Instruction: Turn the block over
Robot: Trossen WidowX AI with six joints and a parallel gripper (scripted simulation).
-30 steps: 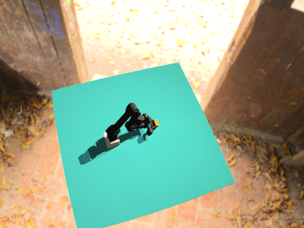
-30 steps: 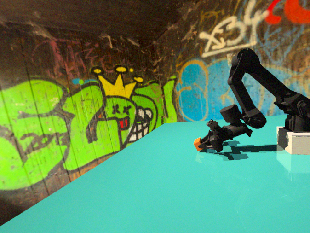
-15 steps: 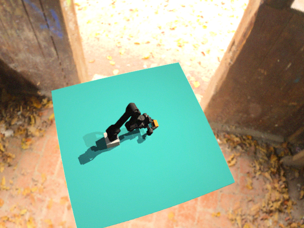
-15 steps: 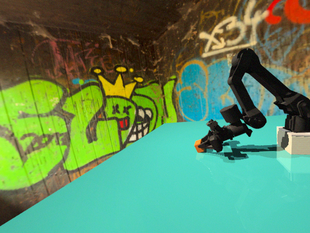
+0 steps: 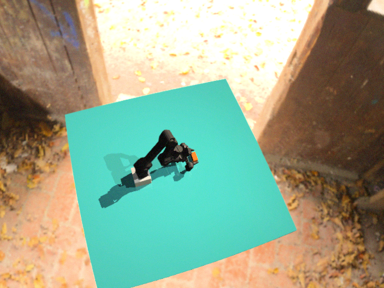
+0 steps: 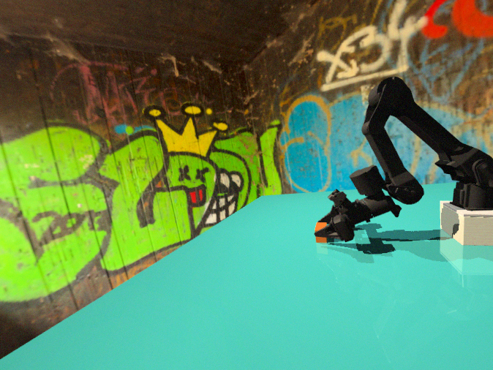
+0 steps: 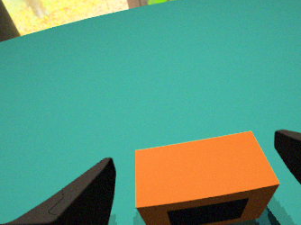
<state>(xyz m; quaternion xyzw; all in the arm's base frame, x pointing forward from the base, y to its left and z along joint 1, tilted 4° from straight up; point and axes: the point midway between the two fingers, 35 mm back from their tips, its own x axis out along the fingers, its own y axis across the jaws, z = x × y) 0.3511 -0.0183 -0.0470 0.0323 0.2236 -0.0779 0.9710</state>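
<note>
The orange block [image 5: 194,157] [image 6: 320,227] [image 7: 205,171] appears to rest level on the teal table [image 5: 186,232] [image 6: 238,310] [image 7: 90,88]. In the wrist view its upper face is plain orange. The black rectangular mark [image 7: 209,211] is on the side that faces the wrist camera and the arm, partly cut off by the frame's lower edge. My gripper [image 5: 195,156] [image 6: 317,230] [image 7: 195,152] is open. Its fingers stand on either side of the block, with a visible gap on each side in the wrist view. The block's underside is hidden.
The arm's pale base block [image 5: 142,179] [image 6: 475,227] stands on the table behind the gripper. The table's far edge shows at the top of the wrist view. The arm's shadows lie across the table near the base.
</note>
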